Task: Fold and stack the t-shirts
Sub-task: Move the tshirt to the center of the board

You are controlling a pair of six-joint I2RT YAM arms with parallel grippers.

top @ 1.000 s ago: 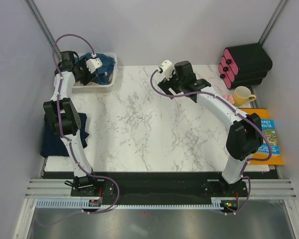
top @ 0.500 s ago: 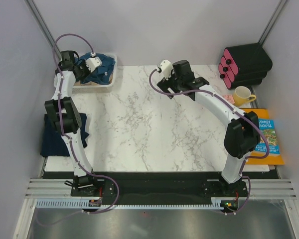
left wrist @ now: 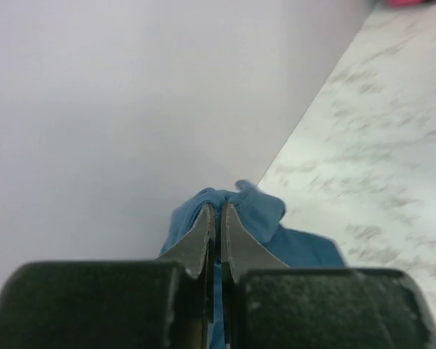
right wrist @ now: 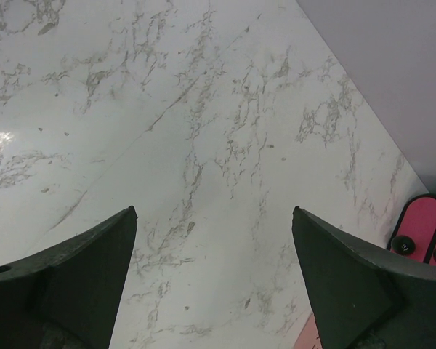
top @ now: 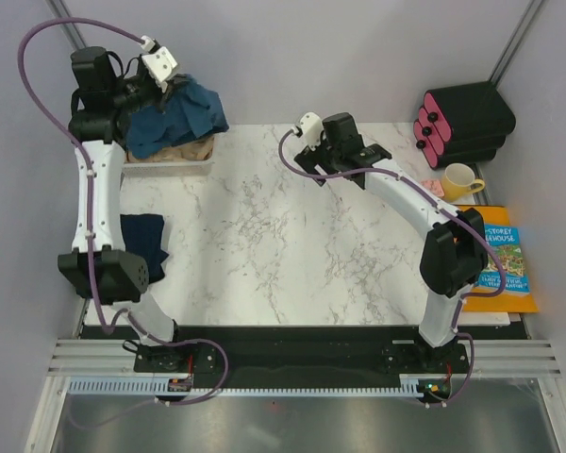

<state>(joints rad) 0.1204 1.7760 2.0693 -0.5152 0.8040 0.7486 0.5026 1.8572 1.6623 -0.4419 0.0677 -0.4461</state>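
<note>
My left gripper [top: 173,83] is raised above the back left corner, shut on a bunched fold of the teal-blue t-shirt [top: 184,113], which hangs from it over the basket. In the left wrist view the fingers [left wrist: 236,240] pinch the blue cloth [left wrist: 298,251] at the gripper's tip [left wrist: 218,209]. A beige-tan t-shirt [top: 187,151] shows in the basket beneath it. The dark navy t-shirt [top: 141,241] lies at the table's left edge, partly behind the left arm. My right gripper [top: 338,162] hovers over the back middle of the marble table [right wrist: 203,109], open and empty [right wrist: 214,212].
The white basket [top: 165,164] stands at the back left corner. At the back right are a black case with pink ends [top: 462,123], a yellow mug [top: 459,179] and a book [top: 505,260]. The case's pink ends [right wrist: 421,233] show in the right wrist view.
My left gripper has shut on the teal-blue t-shirt in the basket and risen, lifting it above the basket. The right arm has barely moved and stays open.
</note>
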